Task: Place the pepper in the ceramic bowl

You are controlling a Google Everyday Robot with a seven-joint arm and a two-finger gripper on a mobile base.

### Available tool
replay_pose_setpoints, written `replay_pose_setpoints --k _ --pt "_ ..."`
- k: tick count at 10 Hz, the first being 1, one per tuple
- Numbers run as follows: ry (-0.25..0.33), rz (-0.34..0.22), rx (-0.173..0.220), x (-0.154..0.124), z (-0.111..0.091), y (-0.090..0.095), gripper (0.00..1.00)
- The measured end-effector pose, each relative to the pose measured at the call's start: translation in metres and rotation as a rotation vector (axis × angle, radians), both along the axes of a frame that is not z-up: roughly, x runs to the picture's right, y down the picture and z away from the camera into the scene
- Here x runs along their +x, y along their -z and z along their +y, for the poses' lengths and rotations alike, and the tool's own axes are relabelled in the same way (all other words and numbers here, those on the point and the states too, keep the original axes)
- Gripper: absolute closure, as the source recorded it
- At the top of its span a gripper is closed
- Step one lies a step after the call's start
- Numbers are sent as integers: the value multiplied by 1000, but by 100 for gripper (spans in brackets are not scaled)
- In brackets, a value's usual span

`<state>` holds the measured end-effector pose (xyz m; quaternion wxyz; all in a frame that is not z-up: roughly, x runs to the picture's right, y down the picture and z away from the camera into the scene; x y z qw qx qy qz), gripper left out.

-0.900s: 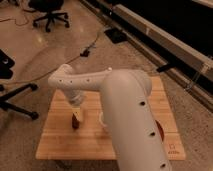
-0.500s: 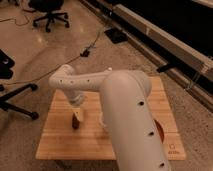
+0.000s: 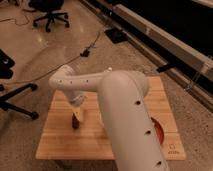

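Looks like the pickup step: the hand (image 3: pixel 76 116) is over the left of the wooden surface (image 3: pixel 55 142), right at the pepper (image 3: pixel 75 123) (can't tell if it's clamped on it). Next it'd need a grip if it hasn't got one yet, then a lift and a carry right to the ceramic bowl (image 3: pixel 159 131), which is half hidden behind the arm (image 3: pixel 125 115).

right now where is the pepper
The pepper shows just below the gripper, over the left half of the wooden table; the ceramic bowl peeks out behind the arm at right.
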<state>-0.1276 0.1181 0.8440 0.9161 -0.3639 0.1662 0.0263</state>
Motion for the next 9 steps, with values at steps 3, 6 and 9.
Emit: replay_pose_setpoints --k 3,6,9 --pt "5 -2 -2 -1 2 -3 20" --pt "9 -7 1 -3 5 -6 20" --pt "-7 3 6 0 4 -7 20"
